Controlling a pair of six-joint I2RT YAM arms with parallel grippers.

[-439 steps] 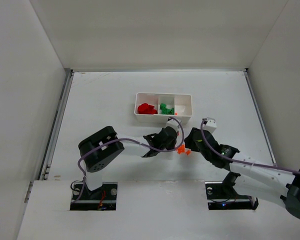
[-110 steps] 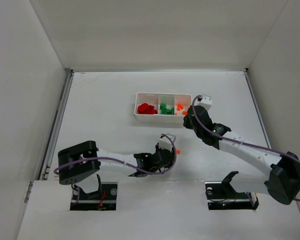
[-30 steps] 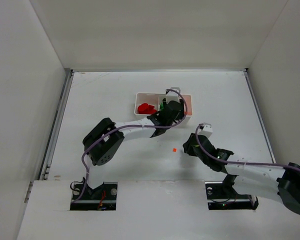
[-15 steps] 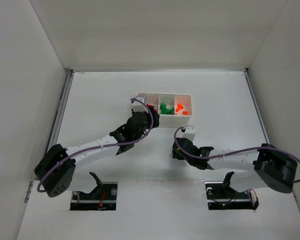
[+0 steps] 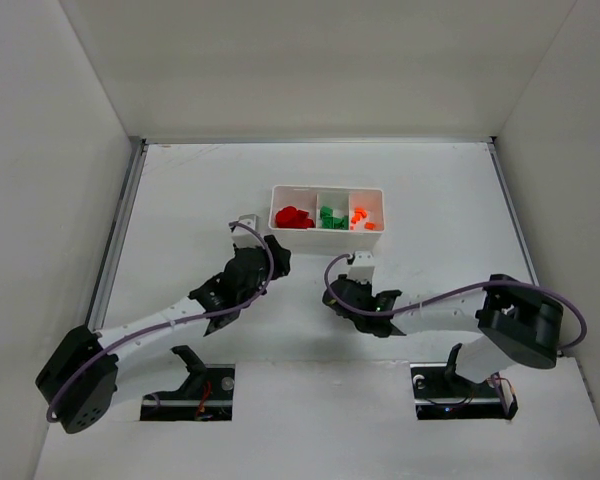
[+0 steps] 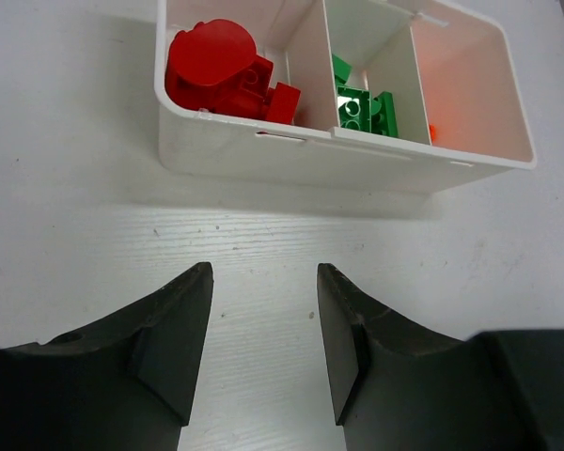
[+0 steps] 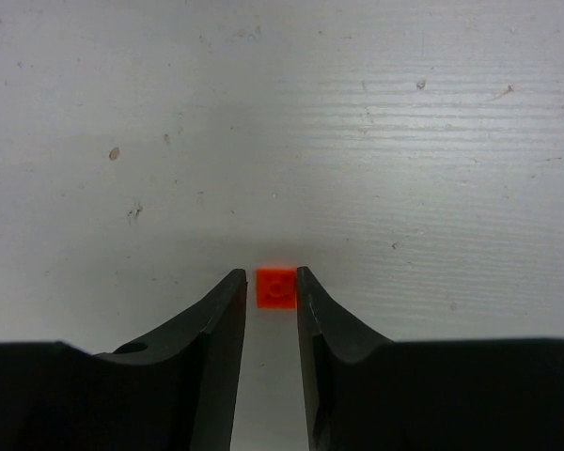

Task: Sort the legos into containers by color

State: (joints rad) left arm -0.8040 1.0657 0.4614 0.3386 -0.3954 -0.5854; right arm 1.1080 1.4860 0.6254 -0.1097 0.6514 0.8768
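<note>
The white three-compartment tray [image 5: 326, 230] holds red legos [image 5: 294, 216] on the left, green legos [image 5: 330, 216] in the middle and tiny orange legos [image 5: 360, 216] on the right. The left wrist view shows the tray [image 6: 338, 160] with its red legos [image 6: 216, 70], green legos [image 6: 357, 103] and an orange speck [image 6: 433, 133]. My left gripper [image 6: 263, 272] stands open and empty a short way in front of it. My right gripper [image 7: 270, 272] is low over the table, its jaws narrowly open round a loose orange lego [image 7: 275, 287]; the right tip touches it, and a sliver shows on the left.
White walls close in the table on the left, back and right. In the top view my left gripper [image 5: 272, 252] and right gripper [image 5: 332, 293] sit near each other below the tray, and the arms' purple cables loop above the wrists.
My left arm has drawn back from the tray toward the near left. My right gripper has slid left over the loose orange lego, and its jaws have narrowed round it.
</note>
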